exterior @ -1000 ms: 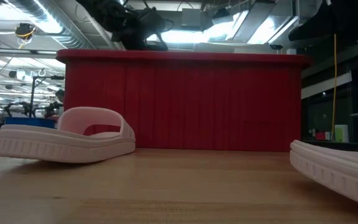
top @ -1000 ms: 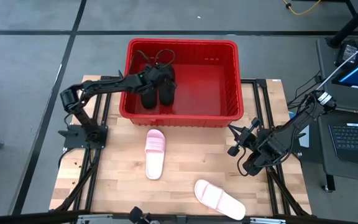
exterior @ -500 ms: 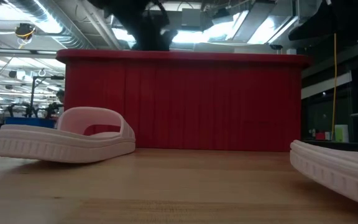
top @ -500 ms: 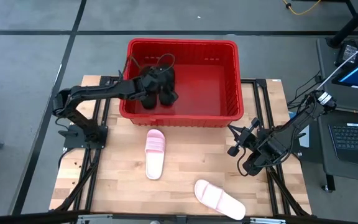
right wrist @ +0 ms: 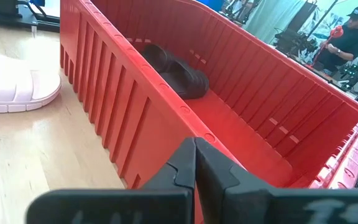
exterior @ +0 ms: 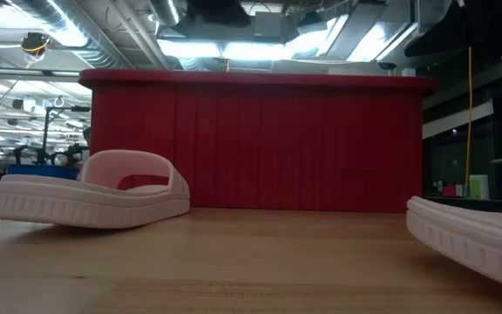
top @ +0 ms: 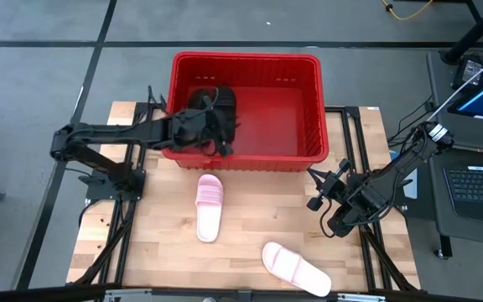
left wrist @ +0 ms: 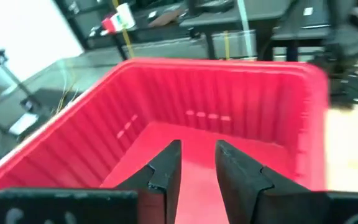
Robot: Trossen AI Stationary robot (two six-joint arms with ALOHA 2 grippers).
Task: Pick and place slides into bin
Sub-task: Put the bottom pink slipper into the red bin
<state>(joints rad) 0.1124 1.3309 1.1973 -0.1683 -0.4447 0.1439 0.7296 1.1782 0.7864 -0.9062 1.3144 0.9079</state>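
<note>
While two black slides (right wrist: 176, 70) lie in bin (top: 309, 134) | two pink slides (top: 209, 206) outside

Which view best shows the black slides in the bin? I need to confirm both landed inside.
The right wrist view: both black slides lie side by side on the bin floor. In the high view the left gripper overlaps them; the low and left wrist views show none.

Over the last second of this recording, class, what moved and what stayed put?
The left arm rose above the bin; its pincer, empty, pulled off the black slides, which lie in the bin. The pink slides and the right pincer stayed put.
</note>
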